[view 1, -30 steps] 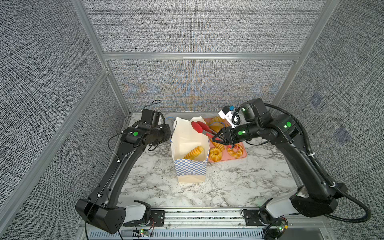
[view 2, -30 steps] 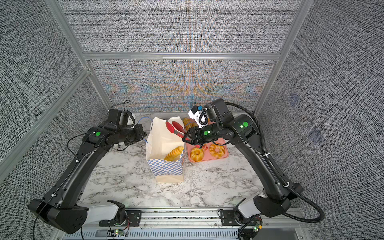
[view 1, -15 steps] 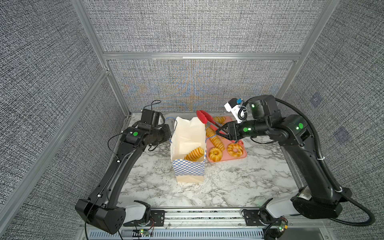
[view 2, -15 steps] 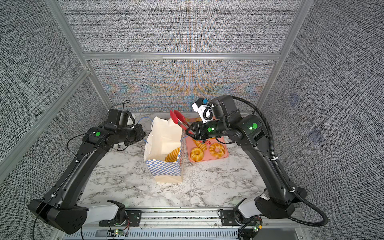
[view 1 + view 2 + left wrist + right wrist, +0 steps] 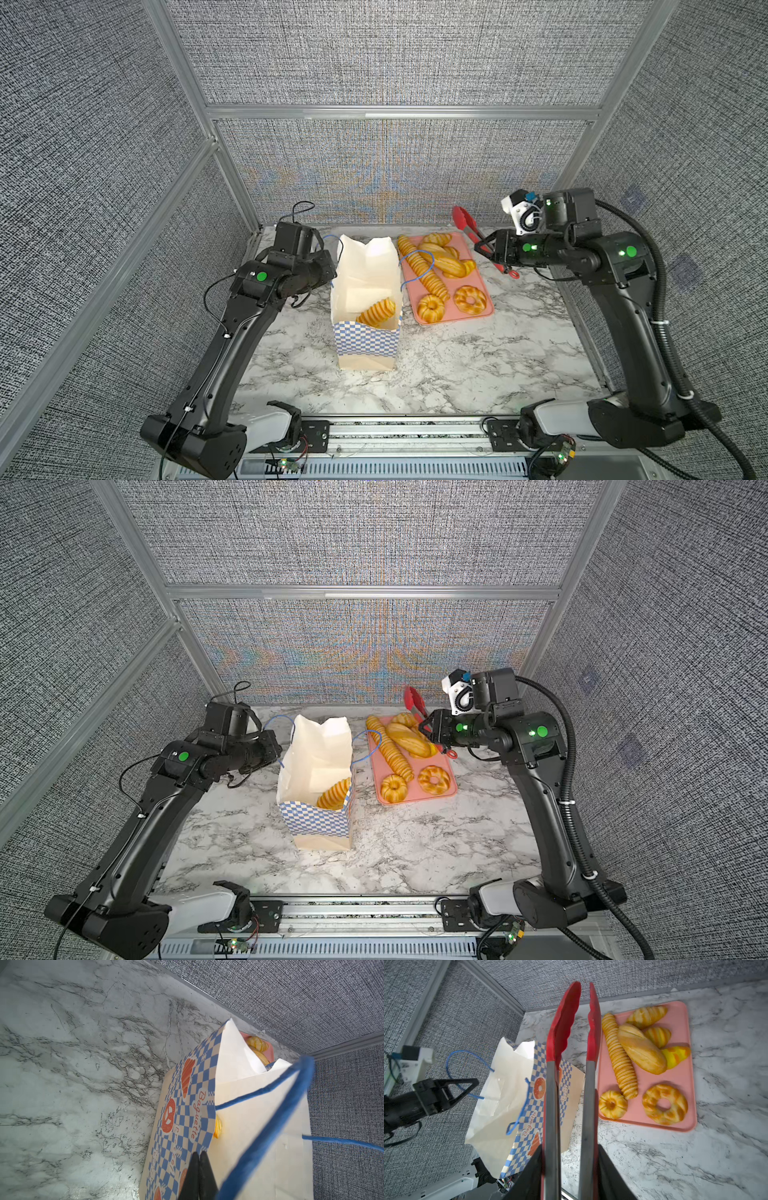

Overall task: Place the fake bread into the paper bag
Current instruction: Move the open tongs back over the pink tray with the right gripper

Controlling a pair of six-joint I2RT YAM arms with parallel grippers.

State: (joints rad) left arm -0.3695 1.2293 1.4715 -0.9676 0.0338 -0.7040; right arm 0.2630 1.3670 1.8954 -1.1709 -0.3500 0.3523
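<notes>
The paper bag stands open at mid-table, with one ridged fake bread leaning inside it. My left gripper is shut at the bag's left rim beside a blue cord handle. My right gripper is shut on the red tongs and hovers behind the tray's right corner. The tongs' tips are nearly together and empty. On the pink tray lie a long ridged baguette, an oval loaf, small rolls and two ring buns.
The tray sits just right of the bag, its near edge farther back than the bag's front. Grey fabric walls with metal frame rails close in the back and both sides. Marble tabletop stretches in front of the bag and tray.
My right gripper has carried the tongs right and back, from beside the bag's mouth to past the tray's far corner, and squeezed them narrower. The left arm and bag have shifted slightly left.
</notes>
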